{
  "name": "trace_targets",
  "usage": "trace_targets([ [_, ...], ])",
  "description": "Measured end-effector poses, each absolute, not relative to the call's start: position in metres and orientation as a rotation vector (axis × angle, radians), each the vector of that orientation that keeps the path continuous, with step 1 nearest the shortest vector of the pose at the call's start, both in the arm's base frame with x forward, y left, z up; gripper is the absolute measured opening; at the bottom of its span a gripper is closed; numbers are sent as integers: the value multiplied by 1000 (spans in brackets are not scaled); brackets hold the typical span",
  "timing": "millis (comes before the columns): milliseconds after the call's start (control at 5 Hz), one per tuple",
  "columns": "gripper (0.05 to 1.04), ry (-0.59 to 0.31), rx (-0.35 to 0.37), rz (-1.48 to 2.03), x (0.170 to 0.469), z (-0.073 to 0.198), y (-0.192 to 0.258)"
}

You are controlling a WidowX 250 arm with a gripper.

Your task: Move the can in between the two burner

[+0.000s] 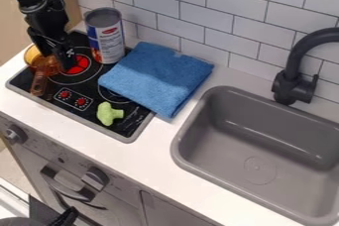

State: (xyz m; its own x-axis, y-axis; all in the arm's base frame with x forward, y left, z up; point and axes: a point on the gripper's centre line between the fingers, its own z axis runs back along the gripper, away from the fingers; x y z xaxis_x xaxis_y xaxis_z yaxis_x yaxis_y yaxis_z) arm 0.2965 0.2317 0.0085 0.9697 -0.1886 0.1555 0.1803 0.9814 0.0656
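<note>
On the far left of the counter, the black gripper hangs over the left part of the stove, beside the red burner and up against the amber pot. How far it is open, and whether it has hold of the pot, I cannot tell. The can stands upright at the far side of the stove, just right of the red burner. Right of the can, a folded blue cloth lies partly on the stove and covers part of the right burner. The pot's handle points to the near side. A green toy broccoli sits near the stove's near right corner. Farther right is the grey sink, with a black faucet at its far side.
</note>
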Motion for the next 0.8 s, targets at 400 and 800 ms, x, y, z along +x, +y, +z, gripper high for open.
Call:
trace_targets([
  [400, 1001, -224, -13, -109, 306, 0, 230],
  [800, 1001, -412, -97, -20, 339, 26, 236],
])
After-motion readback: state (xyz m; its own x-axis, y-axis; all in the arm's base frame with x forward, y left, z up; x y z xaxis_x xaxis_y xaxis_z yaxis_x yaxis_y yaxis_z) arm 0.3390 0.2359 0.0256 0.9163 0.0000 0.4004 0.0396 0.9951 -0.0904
